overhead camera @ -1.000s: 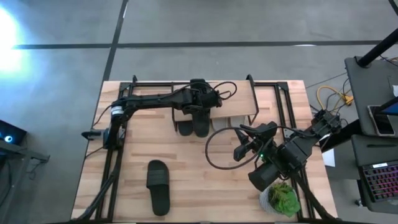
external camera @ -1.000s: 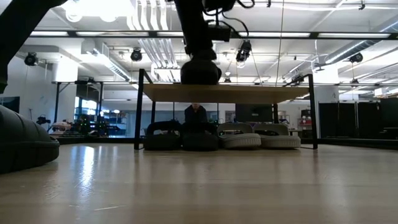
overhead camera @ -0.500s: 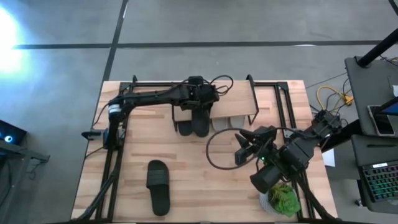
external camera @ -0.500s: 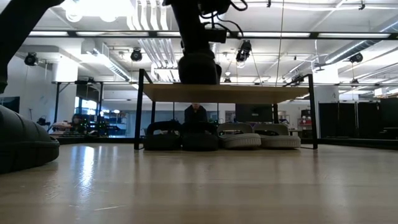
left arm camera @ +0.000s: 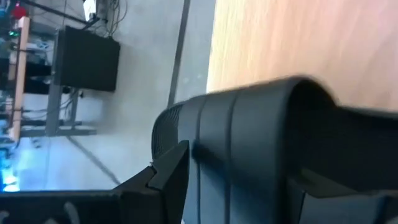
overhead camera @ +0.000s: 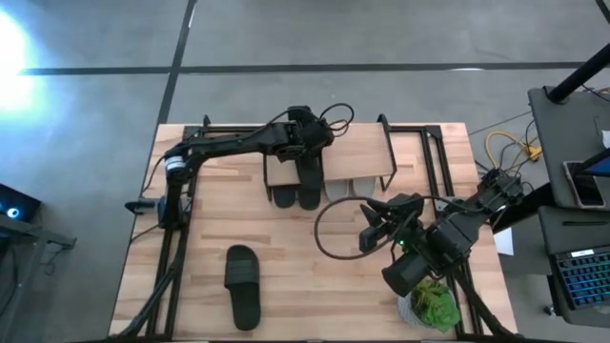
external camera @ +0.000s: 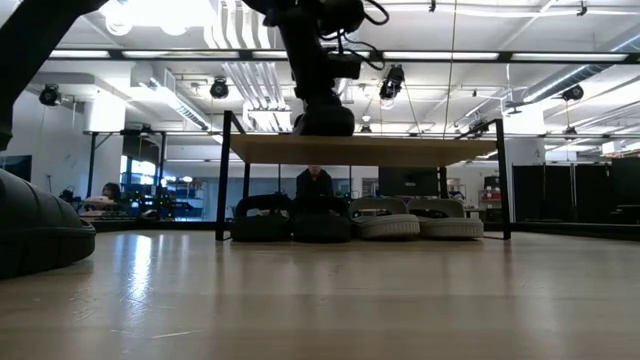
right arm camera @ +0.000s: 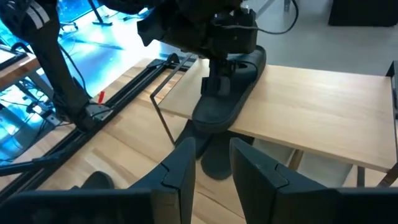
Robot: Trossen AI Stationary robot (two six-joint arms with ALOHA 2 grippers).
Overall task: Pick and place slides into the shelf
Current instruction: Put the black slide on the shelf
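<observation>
The shelf [overhead camera: 362, 157] stands at the table's far middle, a light plank on black legs [external camera: 400, 150]. Under it lie two dark slides [external camera: 290, 226] and a light grey pair [external camera: 415, 223]. My left gripper [overhead camera: 303, 133] is over the plank's left part, shut on a black slide [right arm camera: 227, 93] that lies crosswise on top of the plank. Another black slide [overhead camera: 243, 284] lies flat on the table at the near left. My right gripper [overhead camera: 367, 227] is open and empty, near of the shelf, pointing at it. My left gripper holds the black slide by its wide strap [right arm camera: 217, 84], coming from above with its fingers slanting down. The slide lies level across the plank, one end at the plank's near edge [right arm camera: 208, 118]. I cannot tell whether its sole rests on the plank or hangs just above it.
A potted green plant [overhead camera: 434, 303] stands at the table's near right corner, beside the right arm. A black cable loop [overhead camera: 329, 229] lies between the shelf and the right arm. Bare tabletop [overhead camera: 315, 295] lies near of the shelf.
My left gripper has carried the black slide toward the table's far edge, along the top of the shelf's plank, keeping it level and staying shut on it. My right arm has kept still.
</observation>
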